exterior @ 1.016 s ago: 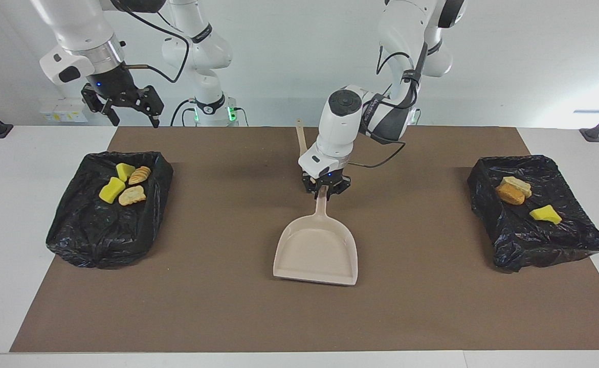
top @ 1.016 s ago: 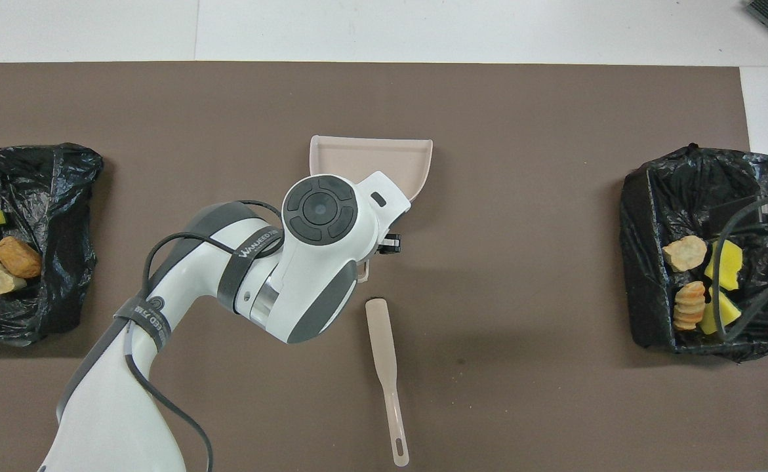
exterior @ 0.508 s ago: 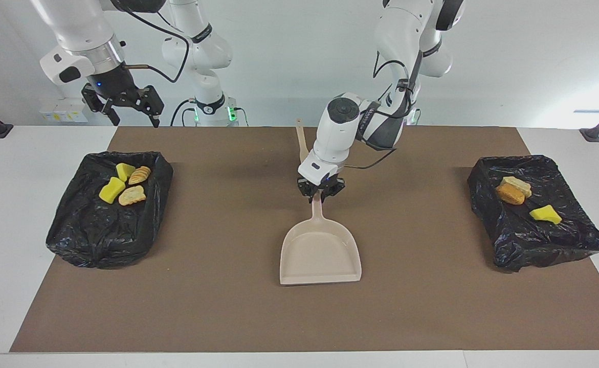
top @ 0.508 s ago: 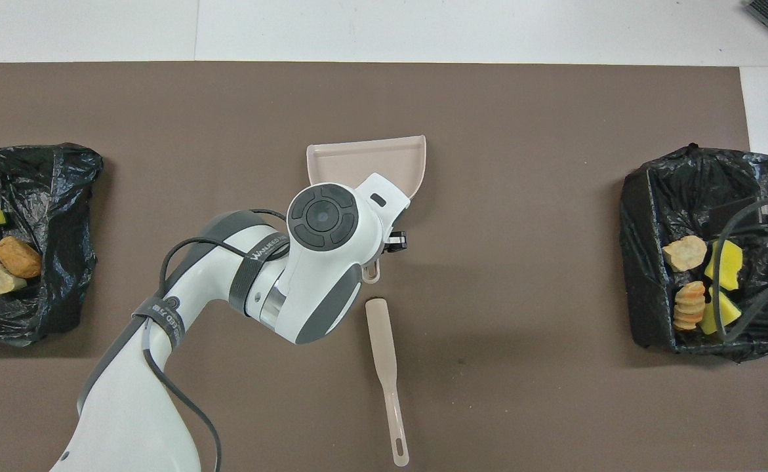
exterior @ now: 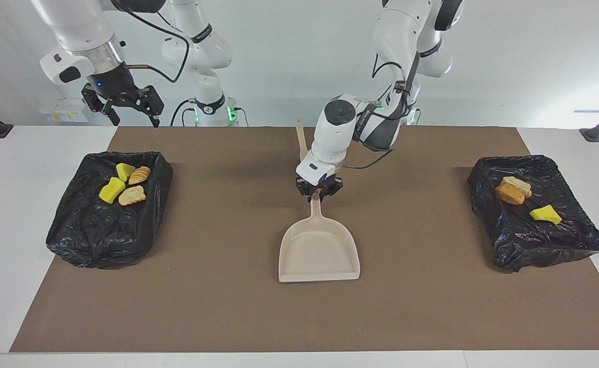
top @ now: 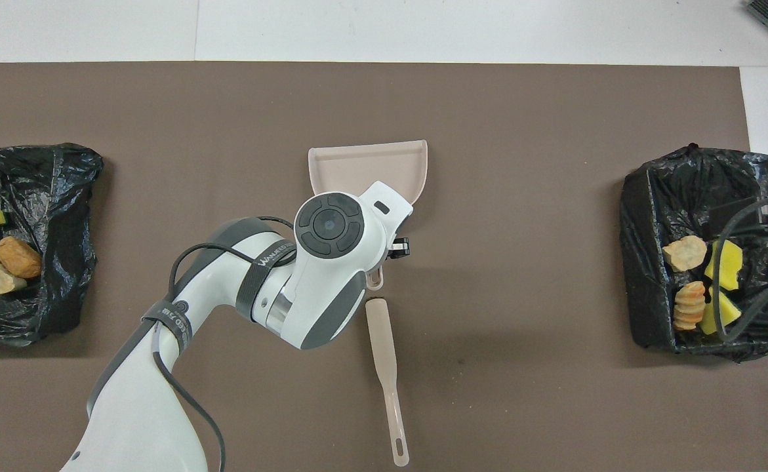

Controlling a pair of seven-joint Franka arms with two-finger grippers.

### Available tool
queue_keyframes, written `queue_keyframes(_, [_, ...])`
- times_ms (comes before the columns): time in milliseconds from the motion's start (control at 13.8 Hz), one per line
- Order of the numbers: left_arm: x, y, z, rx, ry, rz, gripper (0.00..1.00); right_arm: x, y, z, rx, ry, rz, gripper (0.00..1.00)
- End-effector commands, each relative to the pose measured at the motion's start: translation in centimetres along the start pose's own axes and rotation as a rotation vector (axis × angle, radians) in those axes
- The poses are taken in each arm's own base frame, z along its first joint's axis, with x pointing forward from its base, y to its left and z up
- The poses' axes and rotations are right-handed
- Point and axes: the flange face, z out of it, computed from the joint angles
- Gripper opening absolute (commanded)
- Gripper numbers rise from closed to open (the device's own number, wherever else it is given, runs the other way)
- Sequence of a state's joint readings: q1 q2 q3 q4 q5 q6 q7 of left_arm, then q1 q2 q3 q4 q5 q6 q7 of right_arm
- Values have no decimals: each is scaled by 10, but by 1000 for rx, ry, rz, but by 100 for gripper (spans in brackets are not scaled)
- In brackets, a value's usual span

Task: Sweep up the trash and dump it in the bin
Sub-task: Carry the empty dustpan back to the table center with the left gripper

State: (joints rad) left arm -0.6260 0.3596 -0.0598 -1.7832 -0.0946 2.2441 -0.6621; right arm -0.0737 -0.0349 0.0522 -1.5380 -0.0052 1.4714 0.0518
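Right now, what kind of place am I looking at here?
Most likely a robotics lab bench set up for a cleaning test: a brown mat covers a white table, a beige dustpan lies in the middle, and two black-bagged bins hold sponge and bread scraps.

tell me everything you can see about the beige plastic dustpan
The beige plastic dustpan is a flat, shovel-shaped tray with low side walls, an open wide lip and a slim handle with a hanging loop at its tip. It is empty and lies flat on the brown mat mid-table, lip pointing away from the robots. The left gripper is at its handle, fingers about it.
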Motion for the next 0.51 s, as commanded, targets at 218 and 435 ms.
queue_keyframes(218, [7,-21,-23,3,-16,-80,100,-8,3,-3,16,-12,22,100])
queue_keyframes(435, [32,-63,-56,32,-2,-127,100,-9,3,-2,15,-14,22,100])
